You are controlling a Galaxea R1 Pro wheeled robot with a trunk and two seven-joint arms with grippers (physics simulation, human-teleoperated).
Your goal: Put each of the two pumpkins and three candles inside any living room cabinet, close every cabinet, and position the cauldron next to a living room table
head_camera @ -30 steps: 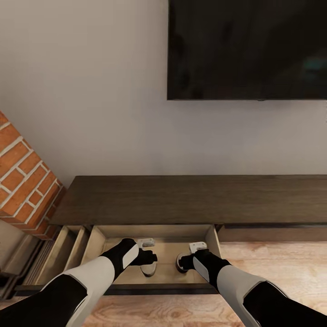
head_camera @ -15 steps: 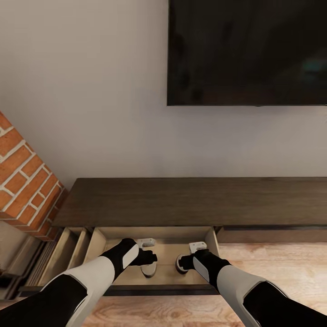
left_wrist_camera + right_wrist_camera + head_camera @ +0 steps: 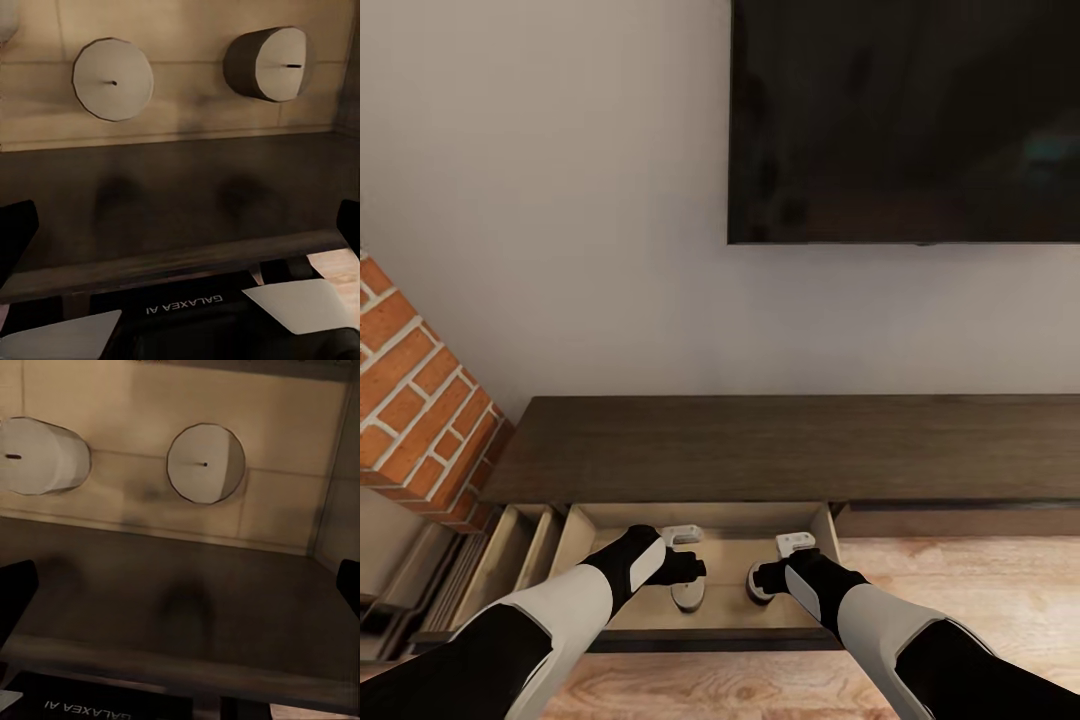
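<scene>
Setting: pale plaster wall with a black flat television screen (image 3: 905,120) above the long, low dark-brown wooden cabinet (image 3: 780,445); a red brick pillar (image 3: 415,400) stands at the cabinet's left end, light plank floor in front.

Drawer: the cabinet's wide drawer with light beige inside (image 3: 725,520) is pulled out toward the robot; its dark front edge lies just beneath both wrists.

Candles: two short cream-beige cylinder candles show in the left wrist view, one end-on (image 3: 113,79), the other (image 3: 268,64) upright but seen at a slant, both on the drawer floor beyond the dark front board. The right wrist view shows two as well, one end-on (image 3: 205,463) and one seen at a slant. These are the same pair. No pumpkin or cauldron is visible.

Left gripper (image 3: 689,578): over the drawer's middle, fingers parted, nothing between them.

Right gripper (image 3: 763,580): just beside it, toward the drawer's right wall, fingers likewise parted and empty.

Key relation: the drawer front lies between the robot and both pairs of jaws, its long axis running across them; both arms are equally near, so my judgement is that a push on that front board closes it.

Change: the television's lower edge and the cabinet top sit lower in the head view than a second ago, while the arms keep their place in it, so the camera has tilted or risen.
</scene>
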